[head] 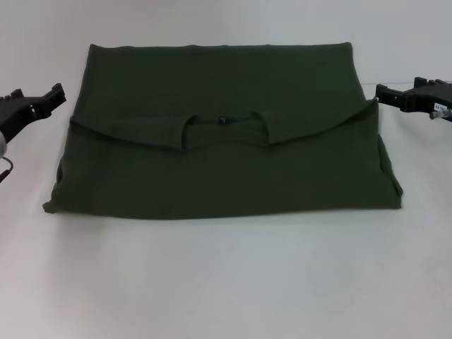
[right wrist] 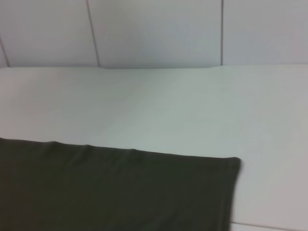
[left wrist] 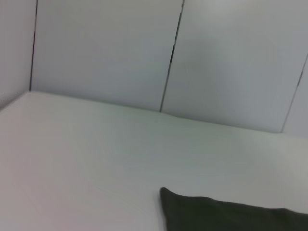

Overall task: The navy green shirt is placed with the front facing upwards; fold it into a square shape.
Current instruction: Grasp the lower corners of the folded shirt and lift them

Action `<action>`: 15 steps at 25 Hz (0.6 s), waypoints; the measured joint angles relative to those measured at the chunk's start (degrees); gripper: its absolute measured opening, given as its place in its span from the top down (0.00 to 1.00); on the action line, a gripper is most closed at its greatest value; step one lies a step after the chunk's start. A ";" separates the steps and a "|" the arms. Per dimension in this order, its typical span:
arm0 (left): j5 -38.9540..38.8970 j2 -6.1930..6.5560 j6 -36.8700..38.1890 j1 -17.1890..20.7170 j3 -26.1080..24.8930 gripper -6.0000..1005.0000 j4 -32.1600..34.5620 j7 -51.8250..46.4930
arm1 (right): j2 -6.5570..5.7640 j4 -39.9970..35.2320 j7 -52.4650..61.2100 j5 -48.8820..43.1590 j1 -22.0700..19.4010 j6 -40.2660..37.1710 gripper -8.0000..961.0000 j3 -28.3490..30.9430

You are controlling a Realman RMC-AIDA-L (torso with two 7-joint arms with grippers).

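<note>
We see the navy green shirt (head: 222, 152) lying folded flat on the white counter (head: 226, 282), its collar at the fold's edge. Our left gripper (head: 44, 100) hangs just off the shirt's left side, right gripper (head: 390, 97) off its right; both released, grasping nothing.

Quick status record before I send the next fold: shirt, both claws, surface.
shirt: dark green shirt lies flat, folded once across its width; collar edge with small label faces up mid-cloth; no chest print visible
shape: wide rectangle, not yet square
left claw: left claw hangs beside the shirt's left edge, apart from the cloth, holding nothing
right claw: right claw beside the right edge, close to the cloth; contact unclear
surface: white table
</note>
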 joint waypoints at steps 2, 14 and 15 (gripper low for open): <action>0.02 0.02 0.87 1.30 5.64 0.36 2.28 -8.34 | 0.19 -1.93 2.95 0.13 -0.94 -2.63 0.13 -1.67; -0.07 -0.95 31.44 14.39 18.07 0.17 19.66 -36.25 | 1.27 -12.84 10.90 8.65 -13.07 -34.00 0.02 -2.87; 0.36 -1.00 34.15 15.26 18.51 0.17 20.46 -35.77 | 1.04 -12.87 11.72 8.62 -13.86 -35.53 0.02 -3.18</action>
